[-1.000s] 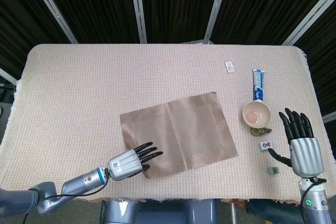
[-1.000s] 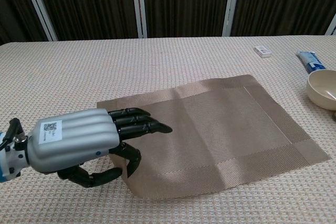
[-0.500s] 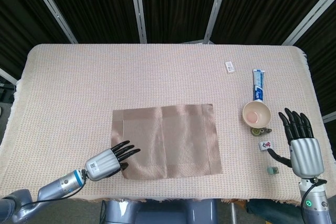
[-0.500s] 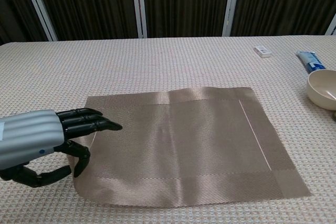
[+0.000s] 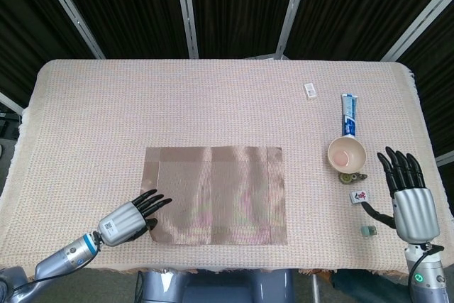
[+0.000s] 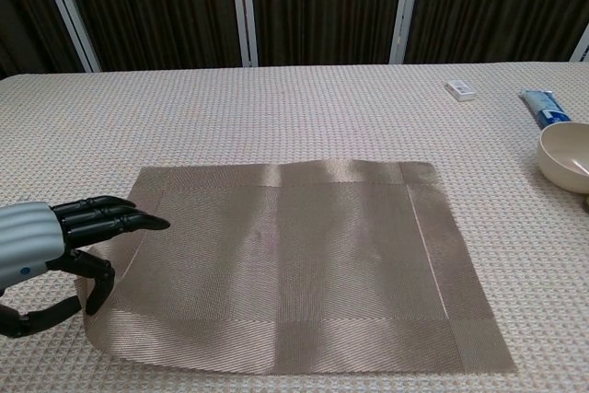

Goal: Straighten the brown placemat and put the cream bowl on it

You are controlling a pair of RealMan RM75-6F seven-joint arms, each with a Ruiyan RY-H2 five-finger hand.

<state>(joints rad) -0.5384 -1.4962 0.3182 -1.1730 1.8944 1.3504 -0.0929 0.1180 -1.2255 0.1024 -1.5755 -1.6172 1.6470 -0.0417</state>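
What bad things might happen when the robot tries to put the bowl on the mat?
The left hand pinches the placemat at its near left corner; pulling away without letting go might drag it crooked. The cream bowl sits close to a toothpaste tube and small trinkets, so the right hand may knock them while reaching. The bowl might also slip from the fingers.

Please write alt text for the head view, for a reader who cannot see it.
A brown placemat lies flat and square to the table edge, with the robot's left hand pinching its near left corner. The cream bowl stands off the mat to the right, to the left of the open right hand.
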